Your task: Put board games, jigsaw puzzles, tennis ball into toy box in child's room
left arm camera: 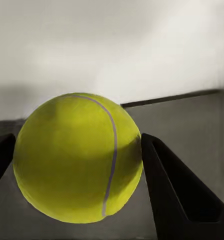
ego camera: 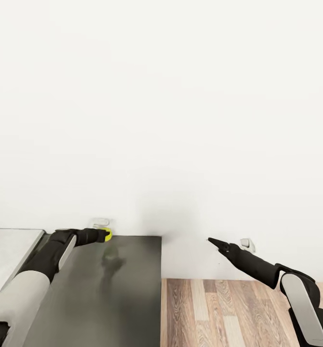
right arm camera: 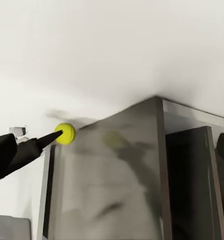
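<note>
Yellow-green ball (ego camera: 107, 234) sits clamped in the left gripper (ego camera: 105, 235) above the dark tabletop (ego camera: 127, 289); right gripper (ego camera: 214, 242), open, hangs well apart.

The left arm reaches forward toward two o'clock, its black two-fingered left gripper (ego camera: 105, 235) clamped on the small yellow-green tennis ball (left arm camera: 77, 157). The right arm stretches toward ten o'clock, its black pointed right gripper (ego camera: 213, 241) open, fingertips apart.

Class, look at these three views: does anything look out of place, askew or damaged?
Nothing stands out. The left gripper holds the tennis ball between its fingers above the dark table, near the wall; nothing looks spilled or broken.
</note>
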{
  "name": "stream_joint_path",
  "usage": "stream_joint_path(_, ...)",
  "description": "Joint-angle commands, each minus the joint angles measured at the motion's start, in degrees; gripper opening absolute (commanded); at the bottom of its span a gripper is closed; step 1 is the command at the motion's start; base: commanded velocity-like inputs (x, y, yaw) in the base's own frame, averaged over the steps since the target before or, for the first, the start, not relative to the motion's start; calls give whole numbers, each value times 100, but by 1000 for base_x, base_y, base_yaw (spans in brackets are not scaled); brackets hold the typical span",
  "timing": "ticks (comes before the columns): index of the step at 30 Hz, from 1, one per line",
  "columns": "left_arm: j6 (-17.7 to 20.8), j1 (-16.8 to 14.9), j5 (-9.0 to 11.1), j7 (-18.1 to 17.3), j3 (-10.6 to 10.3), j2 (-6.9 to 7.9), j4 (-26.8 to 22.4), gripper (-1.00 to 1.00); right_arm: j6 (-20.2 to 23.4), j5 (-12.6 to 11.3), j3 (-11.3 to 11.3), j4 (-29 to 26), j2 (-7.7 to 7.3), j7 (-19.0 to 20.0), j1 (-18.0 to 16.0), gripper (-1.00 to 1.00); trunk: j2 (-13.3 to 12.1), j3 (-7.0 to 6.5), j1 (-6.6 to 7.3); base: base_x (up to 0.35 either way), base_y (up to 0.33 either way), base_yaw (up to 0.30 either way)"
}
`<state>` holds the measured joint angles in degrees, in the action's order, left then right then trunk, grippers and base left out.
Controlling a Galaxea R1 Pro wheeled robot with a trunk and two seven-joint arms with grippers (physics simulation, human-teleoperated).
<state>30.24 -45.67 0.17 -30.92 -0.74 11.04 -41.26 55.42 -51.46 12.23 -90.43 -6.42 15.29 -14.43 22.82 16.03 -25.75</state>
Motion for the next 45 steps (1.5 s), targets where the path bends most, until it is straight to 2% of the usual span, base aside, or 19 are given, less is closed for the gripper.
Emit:
stream_joint_path(1, 24, -3, -17, -186, -5, 34, -8, -100, 27, 50, 37, -1, 1, 57, -4, 100, 10, 1, -4, 0, 0, 0)
stream_joint_path(5, 26, -3, -24, -1340, 3, 244, -65, -100, 30, 49, 128, -1, 0, 61, 1, 100, 10, -35, -4, 0, 0, 0)
stream_joint_path(9, 42, -3, -21, -1936, -1, 382, -200, -100, 29, 49, 143, -1, 0, 62, 2, 100, 10, -72, -4, 0, 0, 0)
stream_joint_path(15, 65, -3, -18, -2596, 51, 488, -285, -100, 25, 49, 143, 0, 0, 62, 2, 100, 10, -126, -4, -130, 0, 0)
stream_joint_path(20, 83, -3, -9, -2773, 181, 510, -317, -100, 23, 49, 140, 1, 7, 61, 2, 100, 10, -172, -4, -294, 0, 0)
stream_joint_path(35, 148, -3, -8, -3095, 242, 524, -344, -100, 22, 49, 133, -1, 12, 61, 2, 100, 10, -309, -4, -82, 0, 0)
stream_joint_path(38, 188, -3, -8, -3224, 357, 528, -345, -100, 22, 49, 134, -1, 10, 62, 2, 100, 10, -337, -4, -1, 0, 0)
stream_joint_path(40, 233, -3, -10, -3388, 513, 538, -367, -100, 22, 49, 132, -1, 11, 62, 3, 100, 10, -356, -4, 0, 0, 0)
stream_joint_path(42, 276, -3, -13, -3545, 658, 576, -416, -100, 22, 49, 131, -1, 14, 62, 4, 100, 10, -375, -4, 0, 0, 0)
stream_joint_path(45, 436, -3, -16, -3910, 966, 709, -482, -100, 22, 49, 129, -1, 17, 60, 3, 100, 10, -403, -4, 0, 0, 0)
